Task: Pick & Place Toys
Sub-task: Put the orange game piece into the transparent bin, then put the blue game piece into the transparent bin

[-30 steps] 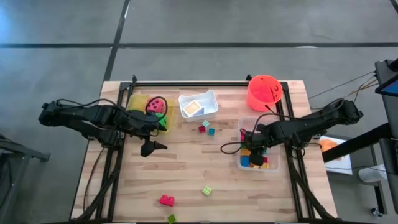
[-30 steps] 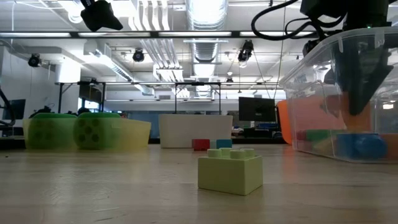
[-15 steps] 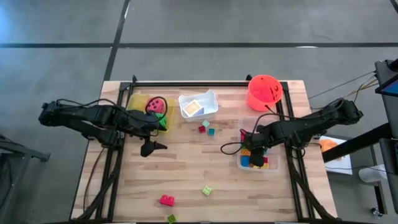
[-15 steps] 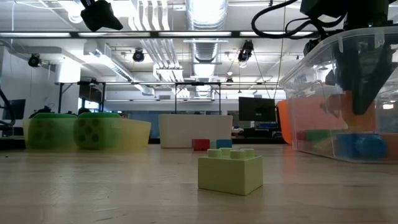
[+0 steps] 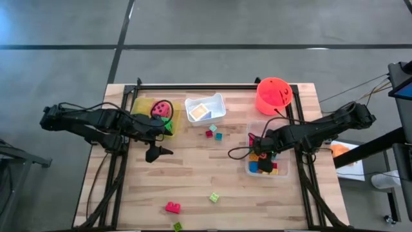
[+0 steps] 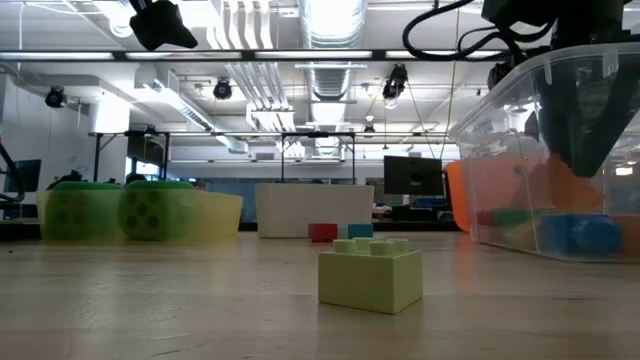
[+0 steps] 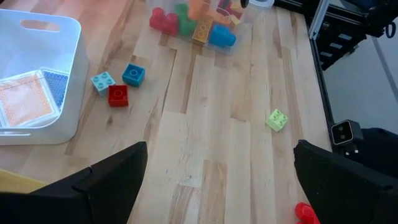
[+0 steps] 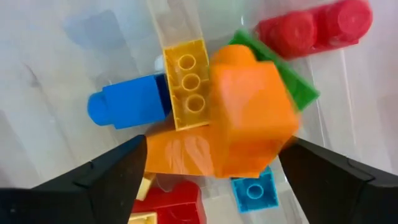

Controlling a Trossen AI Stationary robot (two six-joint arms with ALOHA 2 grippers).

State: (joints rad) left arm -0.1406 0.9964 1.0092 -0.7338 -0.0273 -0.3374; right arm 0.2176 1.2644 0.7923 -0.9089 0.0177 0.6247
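My right gripper (image 5: 262, 153) (image 8: 214, 183) hangs open, pointing down, inside the clear tray (image 5: 284, 173). An orange brick (image 8: 252, 118) shows blurred between and below its fingers, over a pile of blue, yellow, red and green bricks. My left gripper (image 5: 161, 153) (image 7: 221, 180) stays open above the table's left middle with nothing between its fingers. Loose bricks lie on the wood: a red one (image 7: 117, 95), two blue ones (image 7: 133, 74), a light green one (image 5: 214, 198) (image 6: 369, 275), a pink-red one (image 5: 172, 207) and a green one (image 5: 177, 226).
A yellow tray (image 5: 143, 105) at the far left holds dotted dice (image 5: 161, 108). Beside it a white tray (image 5: 217, 103) holds flat cards (image 7: 26, 99). An orange-red bucket (image 5: 273, 95) stands at the far right. Bare wood lies between the arms and toward the near edge.
My right gripper has opened over the clear tray without shifting. It has let go of the orange brick, which drops onto the pile of bricks below.
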